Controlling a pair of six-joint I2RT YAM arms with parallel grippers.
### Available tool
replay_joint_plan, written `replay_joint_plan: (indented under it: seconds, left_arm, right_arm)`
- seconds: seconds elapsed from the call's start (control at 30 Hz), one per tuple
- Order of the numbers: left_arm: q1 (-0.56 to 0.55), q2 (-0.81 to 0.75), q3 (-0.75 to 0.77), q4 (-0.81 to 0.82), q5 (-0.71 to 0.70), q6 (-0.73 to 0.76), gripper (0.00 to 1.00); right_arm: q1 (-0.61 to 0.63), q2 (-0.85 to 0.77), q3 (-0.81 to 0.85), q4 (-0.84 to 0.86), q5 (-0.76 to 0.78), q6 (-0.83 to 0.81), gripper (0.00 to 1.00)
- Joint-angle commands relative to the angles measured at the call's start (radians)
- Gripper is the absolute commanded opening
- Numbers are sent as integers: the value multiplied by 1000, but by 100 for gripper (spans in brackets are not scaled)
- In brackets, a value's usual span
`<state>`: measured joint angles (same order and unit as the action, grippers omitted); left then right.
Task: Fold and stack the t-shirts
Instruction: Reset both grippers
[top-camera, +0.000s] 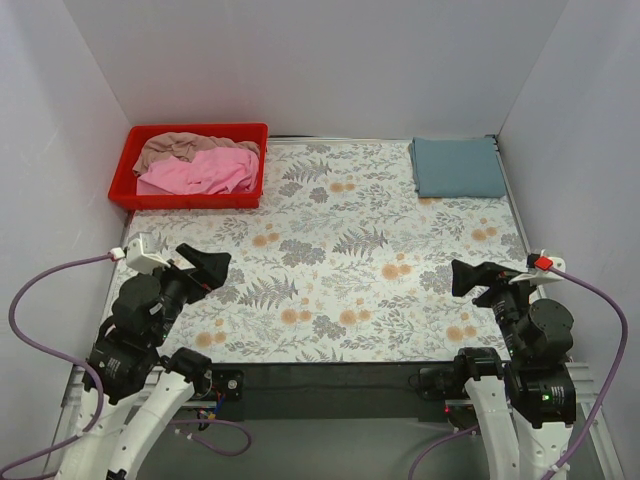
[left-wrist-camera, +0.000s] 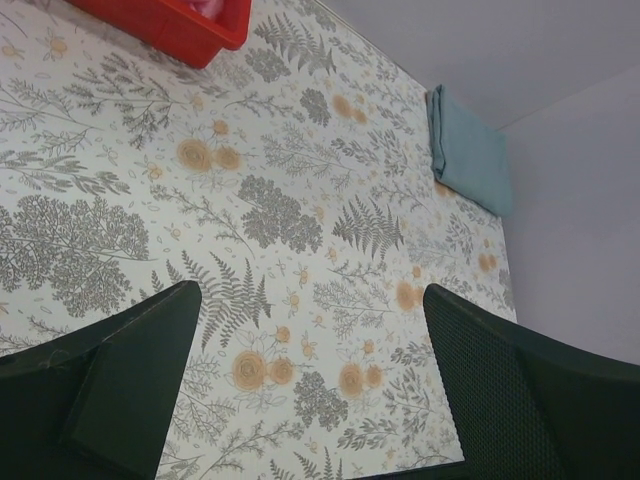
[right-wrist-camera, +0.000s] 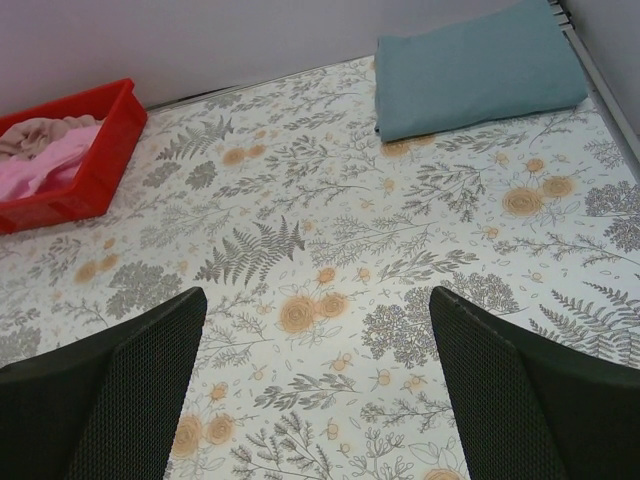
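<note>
okay, left gripper (top-camera: 212, 270) hangs over the near left of the floral table (top-camera: 340, 215), jaws spread wide, nothing between them. right gripper (top-camera: 462, 278) hangs over the near right, jaws just as wide, gripping nothing either. the blue-grey t-shirt (top-camera: 457, 167) sits folded flat in the far right corner. the pink t-shirt (top-camera: 200, 172) lies crumpled in the red tray (top-camera: 124, 178) at far left, the beige t-shirt (top-camera: 180, 145) bunched behind, touching it.

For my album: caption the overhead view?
Left gripper, right gripper open; blue shirt folded; pink shirt, beige shirt in red tray.
</note>
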<state>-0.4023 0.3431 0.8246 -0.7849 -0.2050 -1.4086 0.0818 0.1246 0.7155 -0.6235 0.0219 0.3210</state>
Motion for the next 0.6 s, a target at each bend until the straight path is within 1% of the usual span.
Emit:
replay_joint_plan:
  seconds: [0.0,0.03,0.07,0.4,0.57]
  left_arm:
    - [0,14,-25,4,30,-35,94]
    - [0,7,-30,3,27,-39,95]
    - [0,1,-36,3,21,-49,98]
    - [0,-130,-81,-10,-50,-107,98]
    - [0,-151,-91,-16,-60,-133,98]
  right_arm:
    - [9,-19,-7,24,19,-20,98]
    - [10,-20,-7,24,18,-23,98]
    - [13,-23,-7,24,19,-29,98]
    - [22,-29,-22,25,39,-39,98]
    - [24,-28,-45,27,46,-28,98]
